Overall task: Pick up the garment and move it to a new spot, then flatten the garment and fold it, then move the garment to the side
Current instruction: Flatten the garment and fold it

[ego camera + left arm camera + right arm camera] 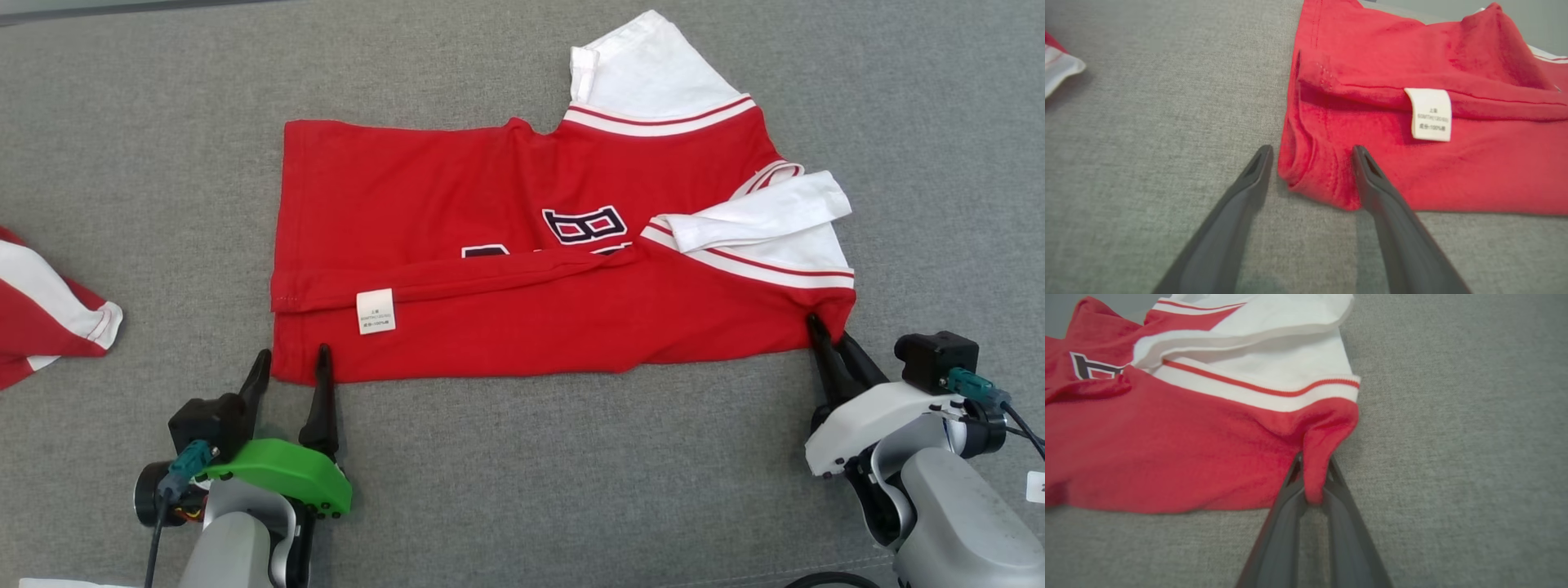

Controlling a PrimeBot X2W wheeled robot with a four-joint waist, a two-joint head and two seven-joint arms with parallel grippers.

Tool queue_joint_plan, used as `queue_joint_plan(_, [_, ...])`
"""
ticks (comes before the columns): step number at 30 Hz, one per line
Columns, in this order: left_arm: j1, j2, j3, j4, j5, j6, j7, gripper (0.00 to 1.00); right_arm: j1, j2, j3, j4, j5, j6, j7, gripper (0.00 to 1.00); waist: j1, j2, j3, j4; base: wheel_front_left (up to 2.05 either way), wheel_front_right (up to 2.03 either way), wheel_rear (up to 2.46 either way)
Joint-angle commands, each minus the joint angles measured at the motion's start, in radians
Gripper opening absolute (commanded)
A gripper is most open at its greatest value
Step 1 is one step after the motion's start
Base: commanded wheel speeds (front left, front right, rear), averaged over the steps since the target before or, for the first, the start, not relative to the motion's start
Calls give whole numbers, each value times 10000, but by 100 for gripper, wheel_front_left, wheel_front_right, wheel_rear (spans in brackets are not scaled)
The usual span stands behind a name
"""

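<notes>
A grey, coarse-woven surface [522,457] spreads in every direction, with a broad bare band nearest the robot and open room to the right of the cloth and beyond it.

At the near left, the left claw [294,353] stands released. Its two dark tapered fingers are spread either side of the near-left corner of the garment [490,204]. The left wrist view shows one finger on the grey weave just outside the hem and the other lying over the red cloth.

At the near right, the right claw [823,327] is clenched on the garment's near-right corner. In the right wrist view a small tongue of red fabric is pinched up between the fingers.

The garment lies mid-surface, a soft red knit jersey spread wide from left to right. Its near hem is fairly straight and its left corner is rolled and puckered. A long lengthwise fold crosses it, carrying a white care label [375,311] whose print is too small to read. That fold covers the lower part of the dark, white-edged lettering [585,224].

To the right, a white sleeve [759,216] with red striping lies doubled over the body. A second white sleeve [653,69] points to the far side.

At the left edge, well apart, another red-and-white cloth [49,310] is cut off by the frame.
</notes>
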Motion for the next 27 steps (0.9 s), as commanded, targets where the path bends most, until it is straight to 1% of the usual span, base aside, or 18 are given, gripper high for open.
queue_joint_plan(1, [-74,37,-28,188,-168,-48,27,45,-11,-32,7,-6,51,-26,27,0,0,-1,19,-30,0,0,0])
queue_joint_plan(2, [-105,34,-91,278,-238,-83,31,10,7,-35,-1,-32,76,-26,27,0,0,-1,26,-33,0,0,0])
queue_joint_plan(3, [-128,30,-194,340,-249,-117,33,0,44,-49,-21,-55,96,-26,27,0,0,-1,17,-16,0,0,0])
queue_joint_plan(6, [-151,26,-429,281,-504,-177,31,0,220,-62,-78,-116,154,-26,27,0,0,-1,-69,68,0,0,0])
queue_joint_plan(8, [-85,33,-574,145,-901,-214,24,0,290,-48,-140,-159,218,-24,26,0,0,-1,-190,94,0,0,0])
queue_joint_plan(10, [-7,33,-831,-129,-1569,-207,19,0,301,-19,-238,-231,294,-24,23,0,0,-1,-373,108,0,0,0])
queue_joint_plan(13, [58,36,-1231,-509,-1929,-213,14,0,338,-73,-302,-310,338,-24,17,0,0,-1,-774,145,0,0,0])
queue_joint_plan(17, [137,105,-1095,-826,-2012,-202,14,0,317,-83,-315,-281,481,-24,17,0,0,-1,-1536,123,0,0,0])
queue_joint_plan(20, [269,172,-819,-891,-1991,-204,14,0,285,-129,-231,-146,652,-23,17,0,0,-1,-2261,80,0,0,0])
queue_joint_plan(27, [838,168,-522,-509,-1855,-200,14,0,243,-354,339,335,1168,-24,15,0,0,-1,-3332,-33,0,0,0])
